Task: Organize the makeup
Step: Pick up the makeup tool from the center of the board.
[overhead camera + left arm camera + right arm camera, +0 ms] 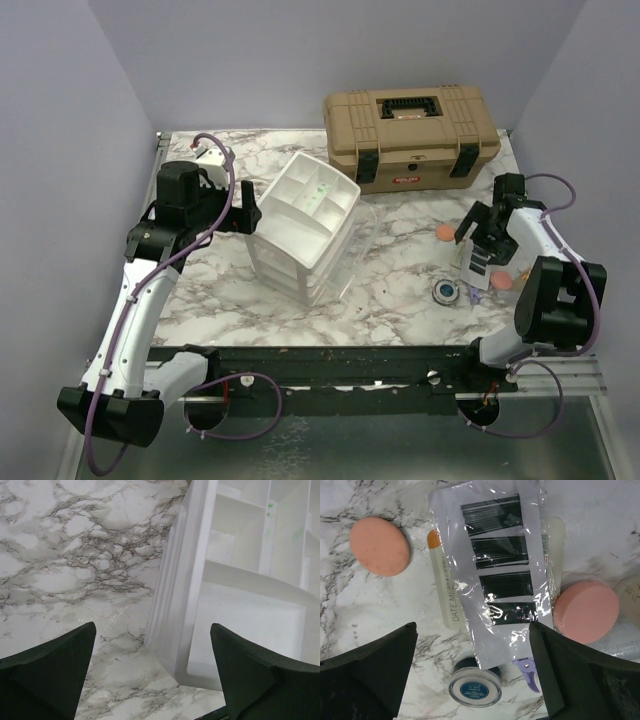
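Observation:
The makeup lies at the table's right. A clear rectangular palette with dark strips rests over a pale tube. One salmon disc sits to its left and another to its right. A round blue-centred compact lies partly under the palette's near end. My right gripper hangs open above the palette, holding nothing. My left gripper is open and empty at the near corner of the white drawer unit. In the top view it is at the unit's left side.
A tan toolbox stands shut at the back right. The white drawer unit stands mid-table, divided tray on top. A small purple piece lies beside the compact. Grey walls enclose the marble table.

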Available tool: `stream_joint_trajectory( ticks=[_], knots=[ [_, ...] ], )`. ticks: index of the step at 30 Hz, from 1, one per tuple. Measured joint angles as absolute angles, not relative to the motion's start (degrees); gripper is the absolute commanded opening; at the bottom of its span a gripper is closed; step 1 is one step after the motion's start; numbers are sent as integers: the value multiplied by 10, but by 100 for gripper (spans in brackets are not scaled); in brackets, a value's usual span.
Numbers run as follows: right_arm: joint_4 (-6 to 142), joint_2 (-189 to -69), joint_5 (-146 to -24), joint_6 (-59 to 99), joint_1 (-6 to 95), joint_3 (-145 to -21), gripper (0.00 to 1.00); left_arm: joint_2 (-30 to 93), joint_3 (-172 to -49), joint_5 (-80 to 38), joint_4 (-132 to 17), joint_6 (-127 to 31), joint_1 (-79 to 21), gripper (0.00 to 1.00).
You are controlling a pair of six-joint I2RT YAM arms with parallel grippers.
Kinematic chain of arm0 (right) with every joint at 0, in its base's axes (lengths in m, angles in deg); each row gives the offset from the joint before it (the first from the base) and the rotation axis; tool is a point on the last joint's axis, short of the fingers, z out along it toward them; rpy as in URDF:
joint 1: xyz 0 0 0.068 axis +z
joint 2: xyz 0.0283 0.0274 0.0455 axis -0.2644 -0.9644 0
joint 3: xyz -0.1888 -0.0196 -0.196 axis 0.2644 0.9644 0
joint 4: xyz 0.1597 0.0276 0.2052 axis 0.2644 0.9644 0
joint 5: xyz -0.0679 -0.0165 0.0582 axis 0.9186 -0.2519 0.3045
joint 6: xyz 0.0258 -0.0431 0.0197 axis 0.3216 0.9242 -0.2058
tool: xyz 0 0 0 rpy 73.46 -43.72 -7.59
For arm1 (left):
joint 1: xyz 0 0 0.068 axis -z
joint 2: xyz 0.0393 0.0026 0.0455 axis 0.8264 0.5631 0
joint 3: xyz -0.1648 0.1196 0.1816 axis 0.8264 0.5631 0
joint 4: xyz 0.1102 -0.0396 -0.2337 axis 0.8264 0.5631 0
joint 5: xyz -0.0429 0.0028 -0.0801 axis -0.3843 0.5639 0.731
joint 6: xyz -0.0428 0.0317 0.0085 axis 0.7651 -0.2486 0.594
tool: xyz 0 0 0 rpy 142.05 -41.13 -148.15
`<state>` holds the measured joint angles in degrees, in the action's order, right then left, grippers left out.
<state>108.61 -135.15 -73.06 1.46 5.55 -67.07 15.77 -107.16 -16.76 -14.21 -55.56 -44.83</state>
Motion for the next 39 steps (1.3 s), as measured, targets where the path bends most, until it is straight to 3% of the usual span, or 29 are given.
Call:
stream_joint_trajectory(
  ticks=[7,19,26,36,39],
  knots=[
    [1058,-1417,-737,12,73,-654,100,171,-1068,-173,-143,-552,-436,98],
    [1056,-1496,-777,15,227,-736,100,172,-1067,-176,-145,-550,-432,98],
    [1078,-1468,-763,28,254,-796,100,168,-1063,-178,-145,-549,-431,98],
    [1189,-1275,-582,-67,254,-713,68,157,-1058,-187,-145,-549,-421,99],
    [1219,-1271,-559,-87,254,-675,66,155,-1056,-187,-145,-549,-415,99]
  ],
)
